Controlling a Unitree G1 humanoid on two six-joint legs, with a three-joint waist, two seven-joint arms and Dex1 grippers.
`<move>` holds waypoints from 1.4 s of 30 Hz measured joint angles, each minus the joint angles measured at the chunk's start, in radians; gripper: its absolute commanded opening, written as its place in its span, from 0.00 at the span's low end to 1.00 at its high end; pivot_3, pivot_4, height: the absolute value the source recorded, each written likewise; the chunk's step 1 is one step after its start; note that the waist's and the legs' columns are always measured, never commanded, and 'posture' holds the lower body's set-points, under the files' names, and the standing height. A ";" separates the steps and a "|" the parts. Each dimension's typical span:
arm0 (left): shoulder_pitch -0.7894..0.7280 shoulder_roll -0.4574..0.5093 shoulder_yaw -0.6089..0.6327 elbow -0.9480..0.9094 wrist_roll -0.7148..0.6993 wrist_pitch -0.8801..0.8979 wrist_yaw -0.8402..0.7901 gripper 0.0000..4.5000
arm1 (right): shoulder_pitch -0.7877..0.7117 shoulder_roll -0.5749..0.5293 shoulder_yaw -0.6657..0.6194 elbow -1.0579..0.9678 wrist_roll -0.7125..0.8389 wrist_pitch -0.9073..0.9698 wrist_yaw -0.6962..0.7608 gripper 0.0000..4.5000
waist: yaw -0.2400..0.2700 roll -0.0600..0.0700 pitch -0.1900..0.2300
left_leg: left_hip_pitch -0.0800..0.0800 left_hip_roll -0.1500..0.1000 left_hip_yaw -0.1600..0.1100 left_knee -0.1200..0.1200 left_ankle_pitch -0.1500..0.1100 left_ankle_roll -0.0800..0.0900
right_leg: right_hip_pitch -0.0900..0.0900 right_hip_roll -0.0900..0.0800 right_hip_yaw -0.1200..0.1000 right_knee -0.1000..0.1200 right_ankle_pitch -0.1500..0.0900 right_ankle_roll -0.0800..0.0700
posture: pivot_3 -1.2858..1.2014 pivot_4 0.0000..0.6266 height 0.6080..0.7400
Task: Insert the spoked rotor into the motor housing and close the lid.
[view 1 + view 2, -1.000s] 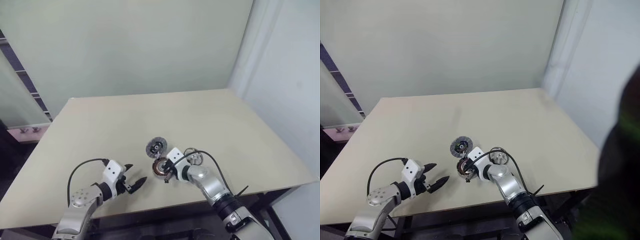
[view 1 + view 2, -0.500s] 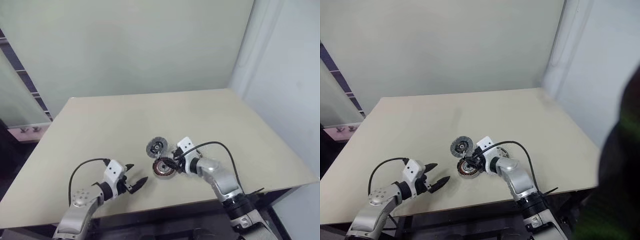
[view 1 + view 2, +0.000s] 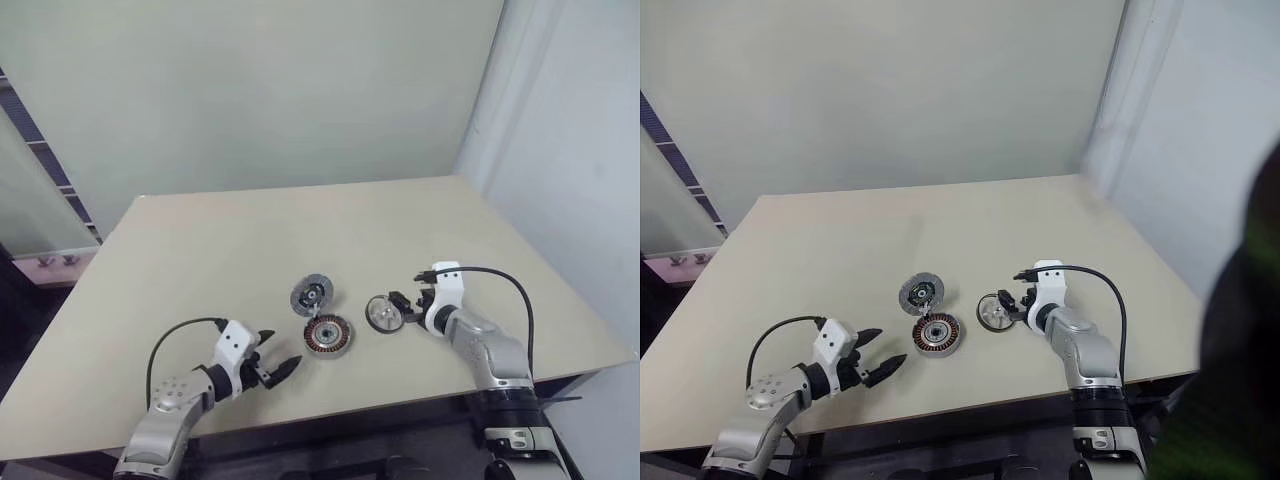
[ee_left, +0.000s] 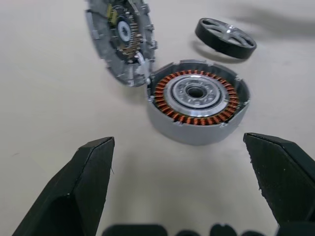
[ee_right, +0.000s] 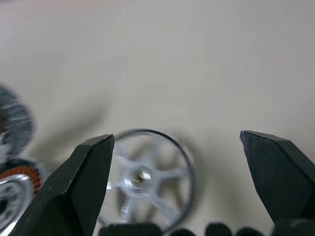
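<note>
Three parts are sitting out near the front edge of the tabletop. The motor housing is lying flat and face up, its copper-orange windings ringing a metallic centre. The lid is leaning tilted on edge right against the housing's far side, touching its rim, inner face showing. The spoked rotor is resting on its own just to the housing's right, apart from it, not inserted yet.

The right gripper is hanging just beside the rotor on its right, pointing toward it. Its black fingers are standing spread wide, and in the right wrist view the rotor is lying between them down on the tabletop, so nothing is being gripped; can't tell if a fingertip is touching the rim.

The left gripper is hovering to the left of the housing, well short of it, pointing toward it with its fingers spread wide and holding nothing. The left wrist view is looking straight at the housing, with the lid propped against it and the rotor further off.
</note>
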 measured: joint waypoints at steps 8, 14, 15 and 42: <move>-0.008 0.000 0.000 0.006 0.003 -0.001 -0.004 1.00 | -0.057 0.018 -0.056 0.215 0.065 0.007 0.002 0.99 | 0.000 0.001 0.000 | 0.000 0.000 0.000 0.000 0.000 0.000 | 0.000 0.000 0.001 0.000 0.000 0.000 | 0.52 0.00 1.00; -0.012 0.001 0.000 0.006 0.005 -0.001 -0.004 1.00 | -0.104 0.039 -0.096 0.317 0.131 0.015 0.017 0.99 | 0.000 0.001 0.000 | 0.000 0.000 0.000 0.000 0.000 0.000 | 0.000 0.000 0.001 0.000 0.000 0.000 | 0.52 0.00 1.00; -0.012 0.001 0.000 0.006 0.005 -0.001 -0.004 1.00 | -0.105 0.042 -0.098 0.321 0.140 0.017 0.023 0.99 | 0.000 0.001 0.000 | 0.000 0.000 0.000 0.000 0.000 0.000 | 0.001 0.000 0.001 0.000 0.000 0.000 | 0.52 0.00 1.00; -0.020 0.002 -0.004 0.007 0.019 -0.001 -0.014 1.00 | -0.094 0.088 -0.225 0.304 0.276 0.063 -0.092 0.54 | 0.000 0.001 0.000 | 0.000 0.000 0.000 0.000 0.000 0.000 | 0.000 0.000 0.001 0.000 0.000 0.000 | 0.52 0.00 1.00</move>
